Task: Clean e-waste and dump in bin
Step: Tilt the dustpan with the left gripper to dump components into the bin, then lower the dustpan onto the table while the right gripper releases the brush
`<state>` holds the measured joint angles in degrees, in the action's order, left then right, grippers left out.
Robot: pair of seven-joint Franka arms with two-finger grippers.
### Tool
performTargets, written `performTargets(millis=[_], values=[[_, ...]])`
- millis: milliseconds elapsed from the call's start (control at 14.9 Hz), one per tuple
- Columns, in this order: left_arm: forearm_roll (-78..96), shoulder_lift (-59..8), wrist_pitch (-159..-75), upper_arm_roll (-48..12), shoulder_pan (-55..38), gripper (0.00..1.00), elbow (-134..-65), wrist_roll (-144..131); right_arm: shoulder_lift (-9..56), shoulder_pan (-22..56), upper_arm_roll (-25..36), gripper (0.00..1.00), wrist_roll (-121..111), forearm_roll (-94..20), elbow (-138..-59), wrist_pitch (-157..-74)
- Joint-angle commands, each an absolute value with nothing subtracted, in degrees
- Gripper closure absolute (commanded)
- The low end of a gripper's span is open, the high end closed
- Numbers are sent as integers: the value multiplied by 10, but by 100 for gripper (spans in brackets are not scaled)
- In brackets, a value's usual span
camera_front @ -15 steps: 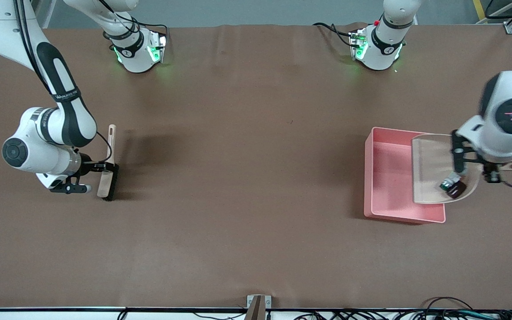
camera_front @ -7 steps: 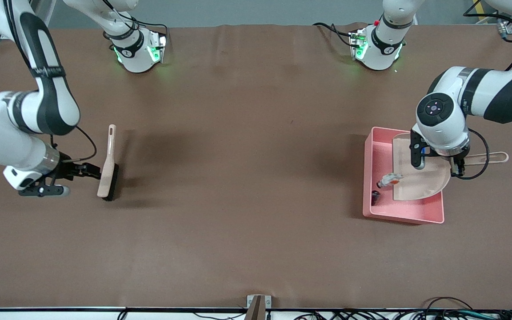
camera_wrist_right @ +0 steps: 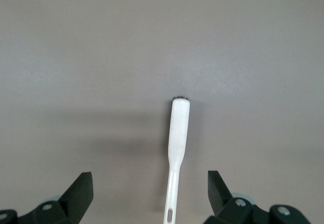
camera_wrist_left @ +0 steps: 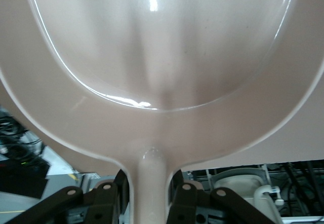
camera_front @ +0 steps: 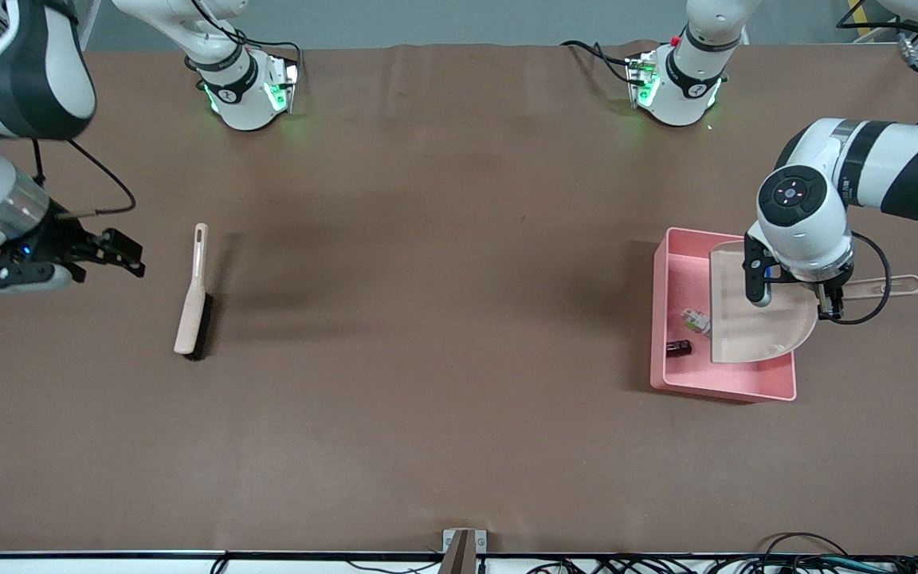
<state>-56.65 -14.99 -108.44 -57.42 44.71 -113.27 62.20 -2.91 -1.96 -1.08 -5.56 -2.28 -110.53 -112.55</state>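
Left end effector point(camera_front: 795, 296) pinching my dustpan point(camera_front: 758, 307) handle over the bin point(camera_front: 726, 384), parts point(camera_front: 686, 333) at right centre inside; careless withdrawal could knock its wall, while my right end effector point(camera_front: 112, 255) rises spread from the brush.

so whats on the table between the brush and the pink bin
Nothing: the front view shows only bare brown table between the brush and the pink bin.
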Motion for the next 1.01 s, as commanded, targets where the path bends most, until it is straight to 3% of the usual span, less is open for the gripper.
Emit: performTargets(millis=[0,201,403,671,940], values=[[-574,-182,-1000,-577,372,100,-1044,628,-55,-22,-10,0,-54,-12,-1079,-1065],[-501,-255,-989,-577,331,99,-965,569,-52,-25,-8,0,-50,-8,-1009,-1010],[-481,-392,-991,-561,198,99,-851,500,-49,-41,-6,0,-41,-8,-976,-990],[-487,-466,-1059,-499,91,100,-843,356,-46,-46,-7,0,-36,-10,-950,-960],[-492,-482,-1100,-421,-22,100,-845,314,-45,-47,-7,0,-38,-10,-938,-943]])
